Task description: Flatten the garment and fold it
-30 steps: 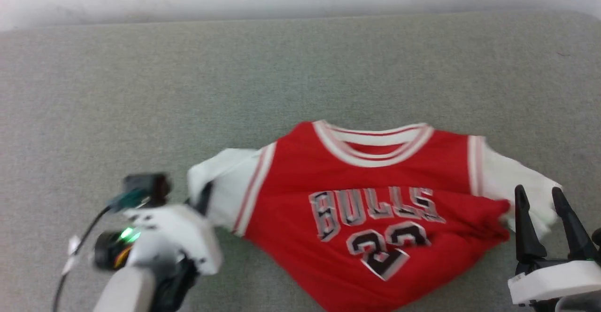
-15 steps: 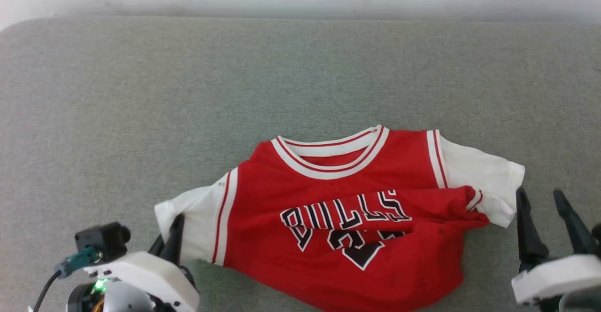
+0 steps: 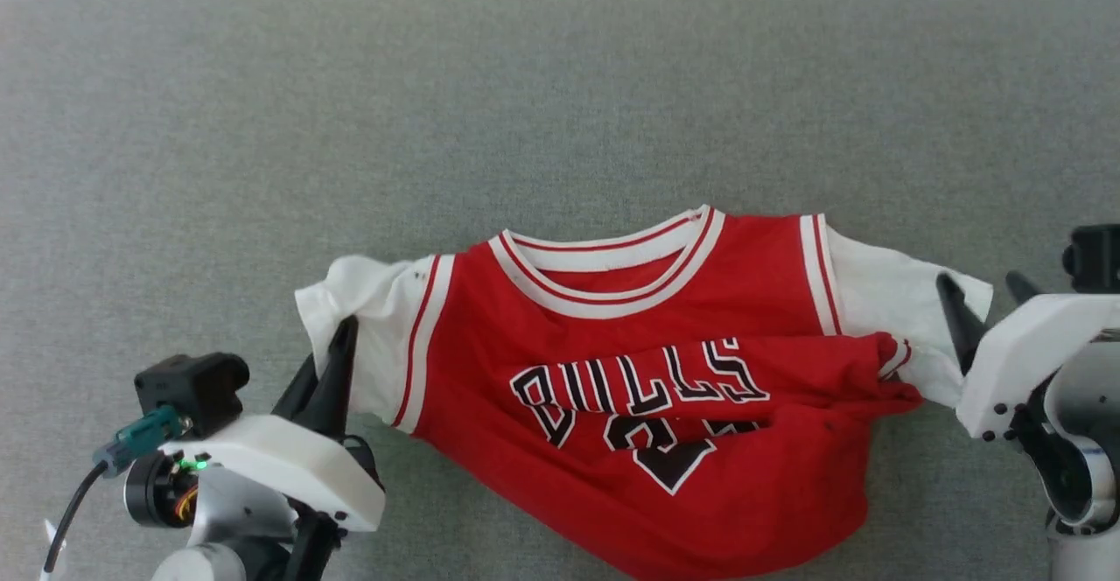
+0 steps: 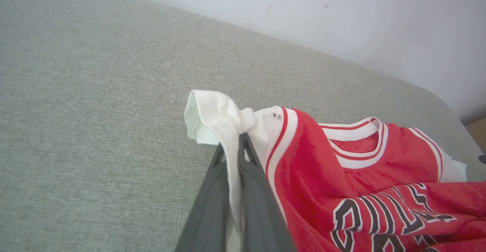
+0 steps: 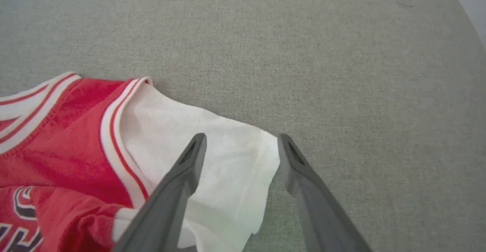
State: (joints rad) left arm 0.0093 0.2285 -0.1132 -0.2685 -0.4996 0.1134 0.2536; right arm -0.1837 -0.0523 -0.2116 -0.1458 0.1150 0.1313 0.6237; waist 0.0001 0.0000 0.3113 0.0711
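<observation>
The garment (image 3: 630,340) lies sideways between both arms: left fingers (image 4: 258,195) clenched on one white sleeve (image 4: 212,119), right fingers (image 5: 190,161) spread with the other sleeve (image 5: 231,168) between them.

Head cam high, facing fwd/down over whole garment (image 3: 490,371). Wrist cams low, close: L on left sleeve (image 4: 212,115), R on right sleeve (image 5: 228,157), sharing collar (image 3: 604,301) w/ head.

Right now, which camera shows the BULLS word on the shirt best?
The head view: the BULLS print on the red shirt shows all five letters. The left wrist view catches it slanted near the bottom edge; the right wrist view, a bit of lettering.
</observation>
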